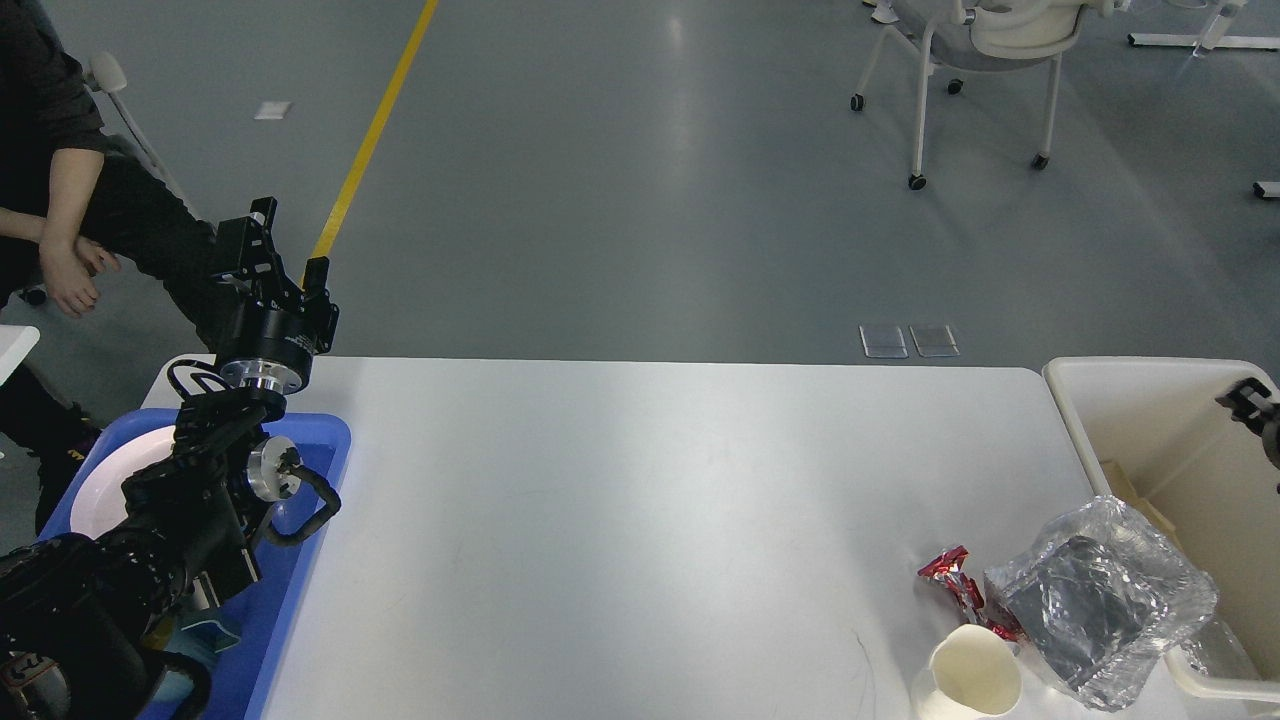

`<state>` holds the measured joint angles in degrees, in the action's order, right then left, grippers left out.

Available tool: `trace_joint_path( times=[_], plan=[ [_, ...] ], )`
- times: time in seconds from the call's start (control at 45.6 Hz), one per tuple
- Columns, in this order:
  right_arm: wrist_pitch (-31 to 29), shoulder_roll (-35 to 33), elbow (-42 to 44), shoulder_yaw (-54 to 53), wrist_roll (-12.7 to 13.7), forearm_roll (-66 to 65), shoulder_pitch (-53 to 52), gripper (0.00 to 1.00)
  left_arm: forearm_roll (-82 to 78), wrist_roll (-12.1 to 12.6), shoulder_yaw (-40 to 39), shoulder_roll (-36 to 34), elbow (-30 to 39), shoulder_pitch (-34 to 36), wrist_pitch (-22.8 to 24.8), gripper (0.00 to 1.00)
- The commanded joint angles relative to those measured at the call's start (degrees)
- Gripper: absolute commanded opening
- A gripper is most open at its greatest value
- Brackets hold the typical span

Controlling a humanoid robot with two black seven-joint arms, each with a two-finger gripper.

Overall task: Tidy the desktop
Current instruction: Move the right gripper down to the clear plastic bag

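White table [620,500] spanning most of the view, rounded far corners, centre bare and glossy. Near the front right corner: a red crinkled wrapper [955,578], print too small to read; touching it at the front, a cream paper cup [975,680] lying tilted with mouth toward the camera, at the front edge; just right of both, a crumpled clear plastic container [1100,600] with something dark inside, leaning over the rim of a cream-beige bin [1150,400] standing against the right edge. No legible label on any of these.

At the left edge, a blue tray [315,470] holding a white plate [110,470], largely covered by the left arm. Left end effector [285,265] raised above the far left corner, fingers parted, holding nothing. Small pale lettering on its body, unreadable. Right end effector [1250,400] only a dark sliver at the right border above the bin; opening cannot be told.

Beyond the table: grey floor, yellow line [375,130], wheeled chair [985,60], seated person [60,200] at far left.
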<state>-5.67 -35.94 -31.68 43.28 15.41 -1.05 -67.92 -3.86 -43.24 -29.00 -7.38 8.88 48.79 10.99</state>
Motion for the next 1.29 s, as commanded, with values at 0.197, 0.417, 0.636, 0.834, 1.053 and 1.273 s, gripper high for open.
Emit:
trace_joint_path(
  times=[0.197, 0.417, 0.636, 0.834, 1.053, 1.273],
  plan=[
    [-15.8, 8.2, -15.0, 11.6, 0.1, 0.8, -30.1, 1.0, 0.0, 0.0, 0.0, 0.0, 0.0, 0.0, 0.0, 0.97],
    [-36.2, 17.7, -21.1, 13.5, 0.1, 0.8, -45.8, 1.0, 0.0, 0.0, 0.0, 0.0, 0.0, 0.0, 0.0, 0.96],
    [-48.6, 19.6, -28.7, 10.7, 0.1, 1.0, -54.7, 1.0, 0.0, 0.0, 0.0, 0.0, 0.0, -0.1, 0.0, 0.97],
    [-49.3, 16.4, -35.5, 10.6, 0.1, 1.0, -64.1, 1.0, 0.0, 0.0, 0.0, 0.0, 0.0, 0.0, 0.0, 0.96],
    [-46.6, 15.7, -34.5, 11.5, 0.3, 1.0, -61.8, 1.0, 0.0, 0.0, 0.0, 0.0, 0.0, 0.0, 0.0, 0.96],
    [-32.3, 9.3, -33.6, 14.5, 0.3, 0.2, -47.2, 1.0, 0.0, 0.0, 0.0, 0.0, 0.0, 0.0, 0.0, 0.96]
  ],
)
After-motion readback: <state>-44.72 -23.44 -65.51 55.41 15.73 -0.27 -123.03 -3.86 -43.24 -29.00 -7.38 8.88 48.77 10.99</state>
